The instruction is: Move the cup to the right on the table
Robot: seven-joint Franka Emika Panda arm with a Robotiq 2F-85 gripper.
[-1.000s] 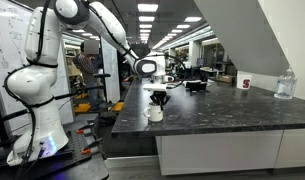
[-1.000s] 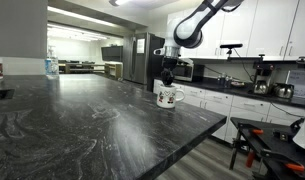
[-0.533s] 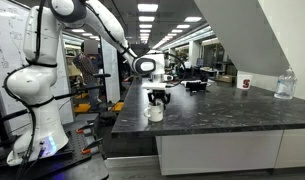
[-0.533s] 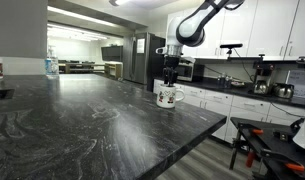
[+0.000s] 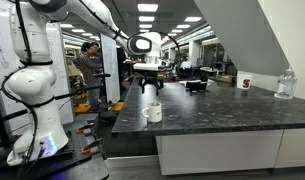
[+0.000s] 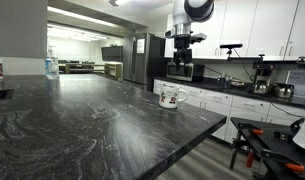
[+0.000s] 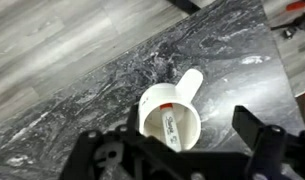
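Near the desk's (image 5: 222, 118) corner, at centre-left of an exterior view, the cup (image 5: 152, 111) is seen upright on the dark speckled top, a marker standing inside it. It also appears right of centre in an exterior view (image 6: 170, 96), close to the desk (image 6: 102, 125) edge.

Hand (image 5: 150, 80): held in the air above the cup, apart from it, in both exterior views (image 6: 182, 50). In the wrist view two dark fingers (image 7: 262, 140) are spread wide at the lower frame, with the cup (image 7: 172, 118) between and below them; nothing is gripped. Cup handle is seen pointing to the upper right of the wrist frame.

Step in hand, as judged: the cup stands free and the hand is raised clear of it, so either a release is done or a grasp is not begun; the frames do not settle which. If the cup is to be shifted further, a straight descent over the rim and a closing of the fingers on the wall would be called for, then a slide or lift sideways.

Writing: a dark mark on the cup side (image 6: 168, 97) is too small to be read. A red band is seen inside the rim in the wrist view; small print beside it reads 'Sharpie'.
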